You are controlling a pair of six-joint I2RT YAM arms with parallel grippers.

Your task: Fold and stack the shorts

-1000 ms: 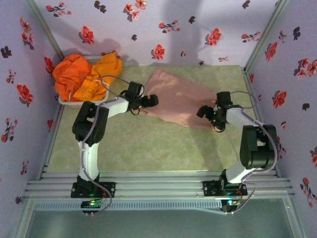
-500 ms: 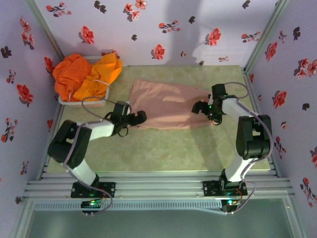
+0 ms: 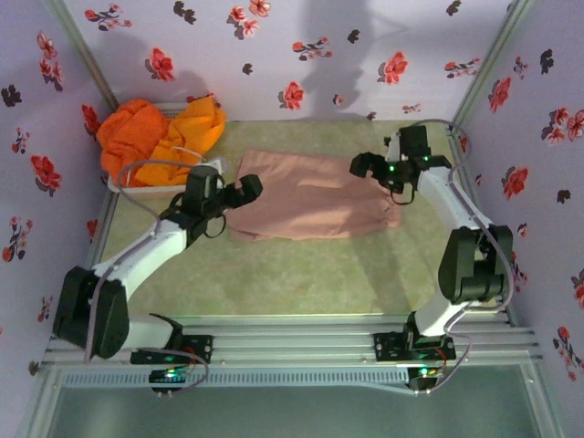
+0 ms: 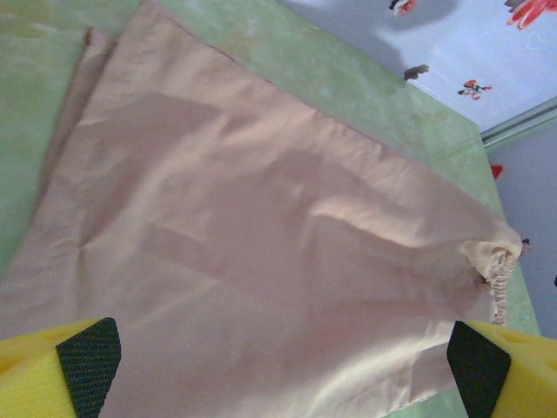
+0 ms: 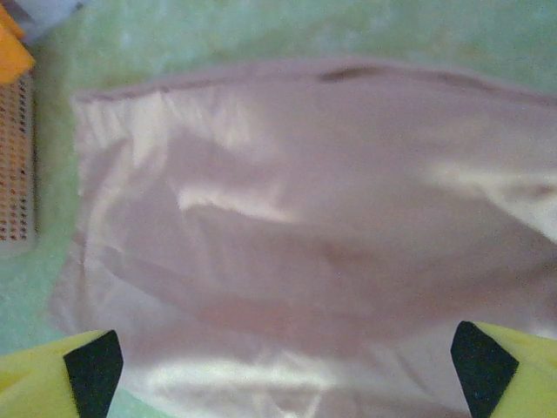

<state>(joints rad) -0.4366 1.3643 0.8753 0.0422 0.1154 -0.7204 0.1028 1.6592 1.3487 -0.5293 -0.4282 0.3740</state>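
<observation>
Far left, two orange shorts (image 3: 137, 137) sit heaped in the white basket (image 3: 128, 186). Next, the left jaws are spread wide and empty at the left edge of the pink shorts (image 3: 310, 196), which lie flat across the middle of the table (image 3: 274, 274). At their right edge, the right jaws gape open too, holding nothing.

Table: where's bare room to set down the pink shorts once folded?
Widest free patch: the table strip between the pink shorts and the front rails. A narrower strip runs between the shorts and the back wall. Crowded: back-left, with the basket of orange shorts and the left arm.
</observation>
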